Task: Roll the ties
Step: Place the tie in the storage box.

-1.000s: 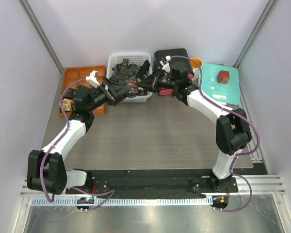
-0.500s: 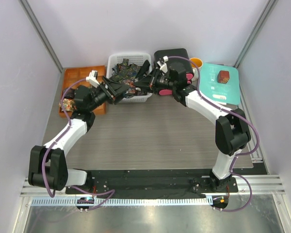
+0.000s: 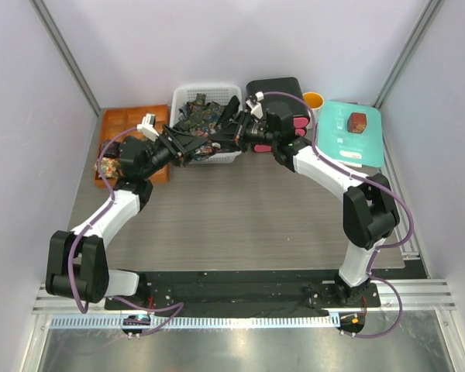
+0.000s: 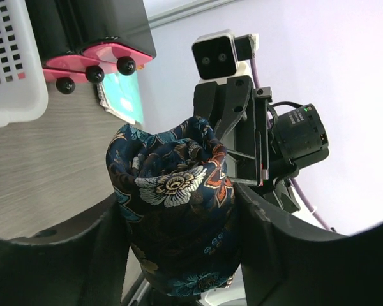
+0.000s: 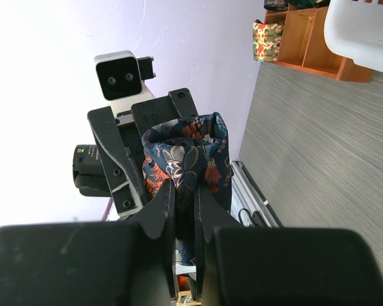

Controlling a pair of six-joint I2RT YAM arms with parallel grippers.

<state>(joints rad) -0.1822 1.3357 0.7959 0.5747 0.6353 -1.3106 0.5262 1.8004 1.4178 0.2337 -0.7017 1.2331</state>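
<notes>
Both arms meet in the air near the far edge of the counter, just in front of the white basket (image 3: 187, 94). Between them is a rolled tie (image 4: 175, 204). It is dark blue with flowers on it, and it is wound up into a fat roll.

The right end effector (image 5: 184, 191) has its two fingers pressed close together. They pinch one side of the roll's top edge. The left end effector (image 3: 189, 144) has its fingers on both sides of the roll, and they look like they touch it, so it seems to hug the roll too.

So this tie looks rolled, but it is not put down yet. It needs a place to go. A few more rolls sit in the orange tray (image 3: 128, 122) at the far left corner of the counter, so those look done. More ties (image 3: 205, 115) lie in a messy pile in the basket. Those need rolling next, so I think a lot of the job is left.
</notes>
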